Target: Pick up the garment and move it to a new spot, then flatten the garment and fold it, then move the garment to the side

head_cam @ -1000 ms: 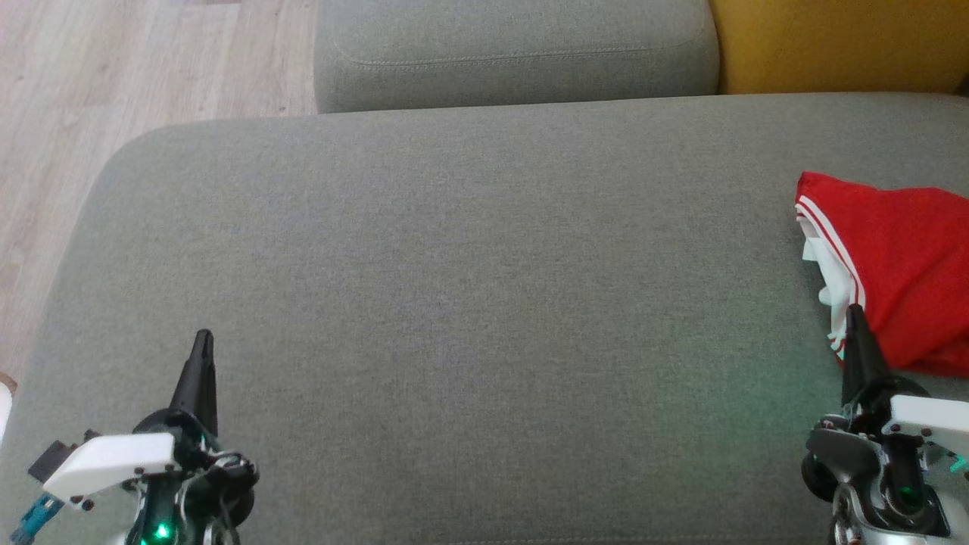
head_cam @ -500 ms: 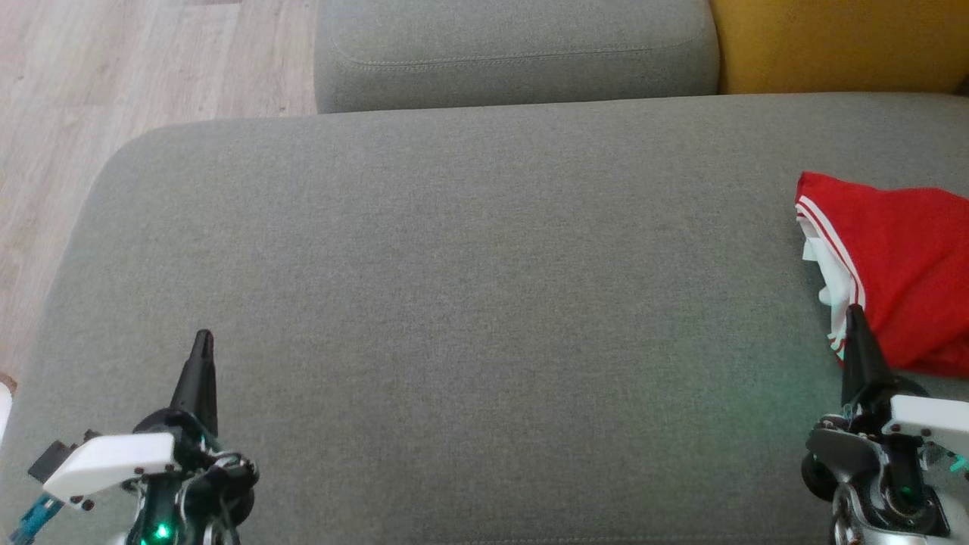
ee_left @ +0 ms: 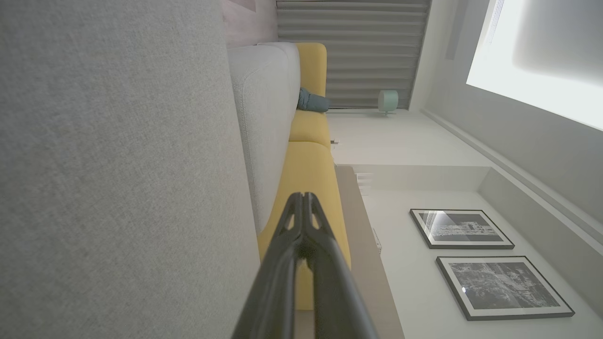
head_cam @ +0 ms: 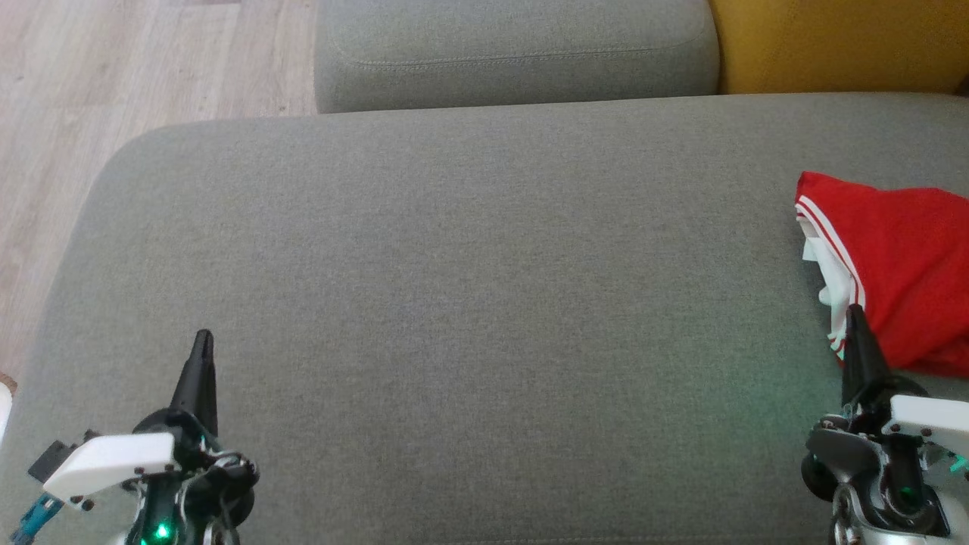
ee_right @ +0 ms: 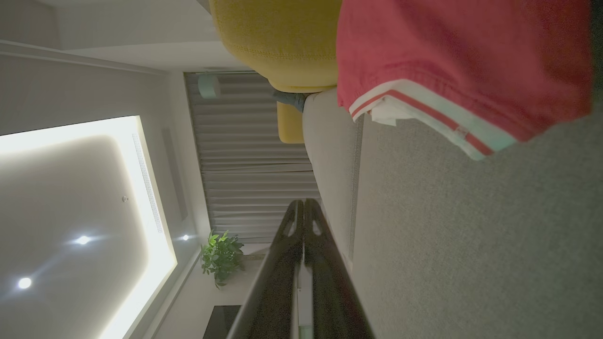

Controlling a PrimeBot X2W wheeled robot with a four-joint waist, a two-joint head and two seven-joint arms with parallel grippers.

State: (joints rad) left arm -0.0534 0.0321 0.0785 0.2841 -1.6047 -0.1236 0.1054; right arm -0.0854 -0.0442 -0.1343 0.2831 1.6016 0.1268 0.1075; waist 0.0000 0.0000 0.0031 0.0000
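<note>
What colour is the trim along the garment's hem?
White with a thin red stripe on the red garment; clearest in the right wrist view.

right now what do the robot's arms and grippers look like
The left gripper and right gripper each have long black fingers tapering to a point, a black joint, a white boxy cover and a green light. Thin wires and a blue part show by the left wrist; the right wrist is silvery.

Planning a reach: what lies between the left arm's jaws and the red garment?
Just bare grey cushion, right up to the garment, as the head view shows.
</note>
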